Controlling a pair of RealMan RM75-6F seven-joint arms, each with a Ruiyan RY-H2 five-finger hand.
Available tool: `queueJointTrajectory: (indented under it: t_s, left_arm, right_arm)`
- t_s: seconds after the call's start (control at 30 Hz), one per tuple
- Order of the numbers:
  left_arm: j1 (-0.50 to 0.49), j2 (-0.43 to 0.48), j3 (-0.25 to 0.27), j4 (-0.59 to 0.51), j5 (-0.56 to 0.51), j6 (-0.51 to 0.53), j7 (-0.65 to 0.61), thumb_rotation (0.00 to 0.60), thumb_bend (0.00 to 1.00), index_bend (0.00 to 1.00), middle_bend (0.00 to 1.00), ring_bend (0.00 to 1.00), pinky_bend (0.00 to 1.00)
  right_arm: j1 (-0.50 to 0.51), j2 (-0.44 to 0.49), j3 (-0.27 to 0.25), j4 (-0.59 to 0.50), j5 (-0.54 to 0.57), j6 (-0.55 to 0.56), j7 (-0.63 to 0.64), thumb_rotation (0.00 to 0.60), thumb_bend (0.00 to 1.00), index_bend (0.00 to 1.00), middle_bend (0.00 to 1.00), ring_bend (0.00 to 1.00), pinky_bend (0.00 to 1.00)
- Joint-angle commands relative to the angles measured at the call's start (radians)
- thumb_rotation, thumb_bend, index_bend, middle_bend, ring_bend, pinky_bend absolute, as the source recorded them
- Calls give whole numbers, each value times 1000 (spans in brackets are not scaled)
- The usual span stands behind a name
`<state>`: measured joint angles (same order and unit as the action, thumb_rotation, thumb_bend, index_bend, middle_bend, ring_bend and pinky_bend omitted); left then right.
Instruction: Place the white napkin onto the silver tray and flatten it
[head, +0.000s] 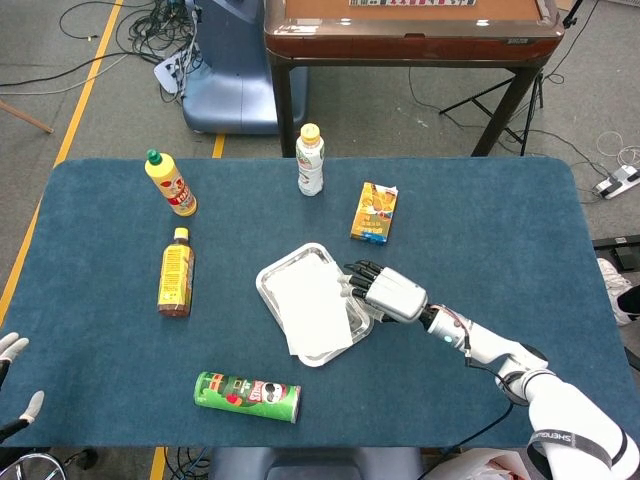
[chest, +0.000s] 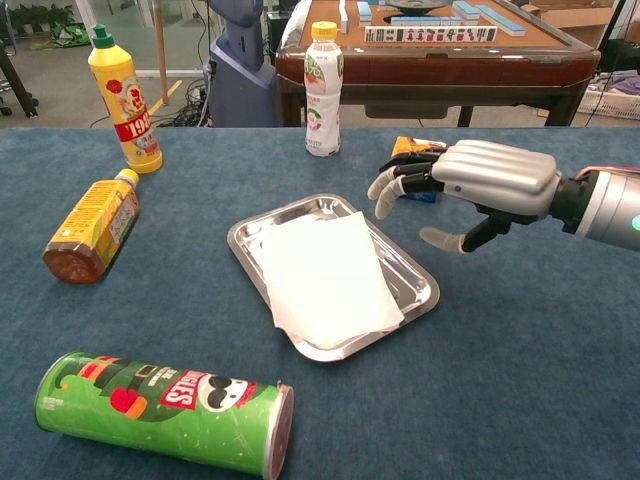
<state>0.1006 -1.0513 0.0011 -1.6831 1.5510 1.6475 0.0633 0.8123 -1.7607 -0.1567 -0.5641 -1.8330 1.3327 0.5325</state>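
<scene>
The flat white paper napkin (chest: 327, 275) lies on the shiny silver metal tray (chest: 410, 273), overhanging its near-left rim. The right hand (chest: 478, 184) hovers just right of it, fingers spread, holding nothing. Only the left hand's fingertips (head: 12, 346) show at the near-left edge; its state is unclear.

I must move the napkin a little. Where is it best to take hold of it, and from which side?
Probably pinch the white napkin at its near corner, which overhangs the silver tray rim, coming from the near side: the rest lies flat.
</scene>
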Motion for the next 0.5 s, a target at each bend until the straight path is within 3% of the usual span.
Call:
queueJointTrajectory:
  t_s: [0.03, 0.17, 0.27, 0.5]
  left_arm:
    - [-2, 0, 0, 0, 2, -2, -1, 600, 274, 174, 148, 137, 0]
    - [-4, 0, 2, 1, 4, -5, -3, 600, 274, 174, 148, 137, 0]
    - [-2, 0, 1, 3, 6, -1, -8, 600, 274, 174, 148, 138, 0]
    - [1, -1, 5, 8, 7, 2, -16, 600, 274, 174, 148, 138, 0]
  right_arm:
    - [31, 117, 33, -208, 55, -118, -107, 600, 857, 299, 129, 14, 140]
    - [53, 209, 60, -398, 116, -237, -204, 600, 991, 299, 84, 0, 73]
    - [71, 257, 88, -511, 170, -325, -279, 600, 1000, 299, 59, 0, 15]
    - [109, 274, 141, -614, 270, -481, -408, 600, 1000, 311, 16, 0, 0]
